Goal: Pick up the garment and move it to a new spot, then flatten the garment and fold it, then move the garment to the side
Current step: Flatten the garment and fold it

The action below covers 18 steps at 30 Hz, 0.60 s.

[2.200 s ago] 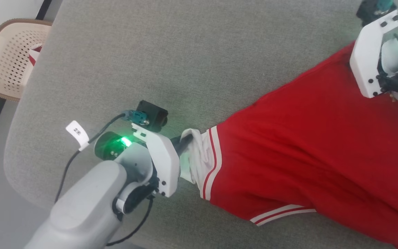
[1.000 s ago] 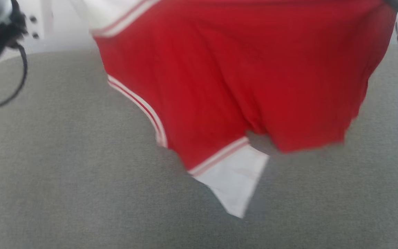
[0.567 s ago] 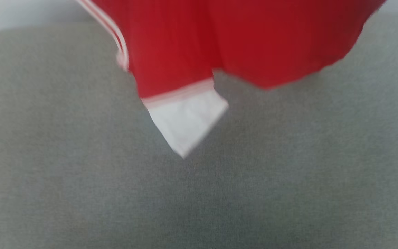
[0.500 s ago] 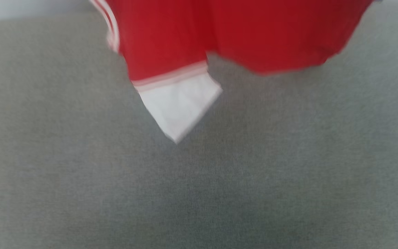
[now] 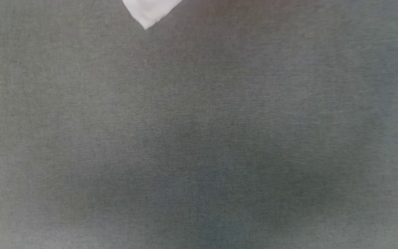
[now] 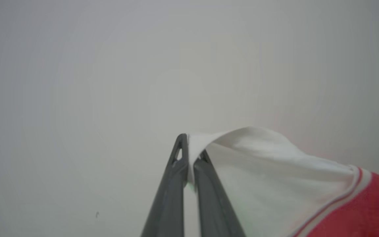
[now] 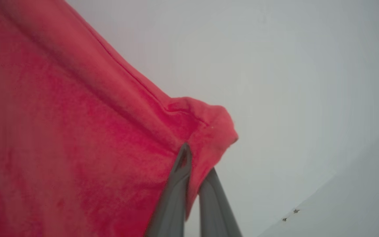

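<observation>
Above the grey fabric surface (image 5: 199, 138), the red jersey (image 7: 77, 131) hangs stretched between both arms: the left gripper (image 6: 191, 149) is clamped on a white sleeve (image 6: 258, 164) edge, the right gripper (image 7: 197, 161) on a bunched red corner. Two raised grips set well apart probably let the cloth fall open for relocation. A white sleeve tip (image 5: 149, 12) dangles at the head view's top edge.

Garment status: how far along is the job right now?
Done: the pickup. The left hand is shut on the white sleeve, the right hand on a red edge of the garment, both raised against a pale background. In hand: carrying it; a white tip shows at the top of the head view over the grey surface. Left: setting it down at the new spot, flattening, folding, moving it aside.
</observation>
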### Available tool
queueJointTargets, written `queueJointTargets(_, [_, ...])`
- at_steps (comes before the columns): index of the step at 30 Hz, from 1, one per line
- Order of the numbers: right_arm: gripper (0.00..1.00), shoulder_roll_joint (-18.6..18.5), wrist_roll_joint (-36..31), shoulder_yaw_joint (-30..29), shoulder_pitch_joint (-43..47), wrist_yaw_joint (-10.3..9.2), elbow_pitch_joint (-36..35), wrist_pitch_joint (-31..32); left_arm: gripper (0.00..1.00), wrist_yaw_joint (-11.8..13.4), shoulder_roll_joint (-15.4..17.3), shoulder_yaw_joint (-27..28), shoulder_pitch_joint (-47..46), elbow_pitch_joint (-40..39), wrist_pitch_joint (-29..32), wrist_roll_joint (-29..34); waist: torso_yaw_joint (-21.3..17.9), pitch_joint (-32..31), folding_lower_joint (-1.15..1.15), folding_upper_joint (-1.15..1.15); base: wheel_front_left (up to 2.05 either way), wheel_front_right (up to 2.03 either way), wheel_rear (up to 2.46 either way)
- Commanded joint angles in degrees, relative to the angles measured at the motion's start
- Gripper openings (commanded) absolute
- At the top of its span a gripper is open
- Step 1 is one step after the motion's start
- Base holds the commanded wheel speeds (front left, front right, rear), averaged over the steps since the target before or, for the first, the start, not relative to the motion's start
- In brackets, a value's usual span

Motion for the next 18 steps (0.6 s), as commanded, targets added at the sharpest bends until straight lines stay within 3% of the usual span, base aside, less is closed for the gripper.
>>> queueJointTargets(1, [0.00, 1.0, -1.1, -0.2, 0.7, -0.10, 1.6, -0.4, 0.00, -1.0, -0.6, -0.1, 0.8, 1.0, -0.6, -0.2, 0.9, 0.0, 0.00, 0.00, 0.00, 0.00, 0.00])
queueJointTargets(5, [0.00, 2.4, -3.2, 0.7, 3.2, -0.10, 6.3, -0.8, 0.00, -5.2, -3.1, -1.9, 4.6, 4.7, 0.3, -1.6, 2.1, -2.5, 0.00, 0.00, 0.00, 0.00, 0.00])
queueJointTargets(9, [0.00, 4.0, -1.3, 2.9, 7.1, -0.09, 9.7, -0.2, 0.00, -8.4, -4.7, -4.0, 9.5, 7.5, 4.6, -4.4, 2.9, -6.2, 0.00, 0.00, 0.00, 0.00, 0.00])
queueJointTargets(14, [0.00, 5.0, 3.7, 7.7, 12.4, -0.10, 11.6, 2.8, 0.00, -9.4, -5.2, -6.3, 15.7, 7.5, 11.1, -8.3, 3.3, -10.1, 0.00, 0.00, 0.00, 0.00, 0.00])
queueJointTargets(18, [0.00, 3.9, 10.2, 13.6, 18.4, -0.09, 9.2, 6.0, 0.00, -9.4, -3.7, -11.0, 23.6, 2.0, 19.9, -13.2, 3.9, -13.6, 0.00, 0.00, 0.00, 0.00, 0.00])
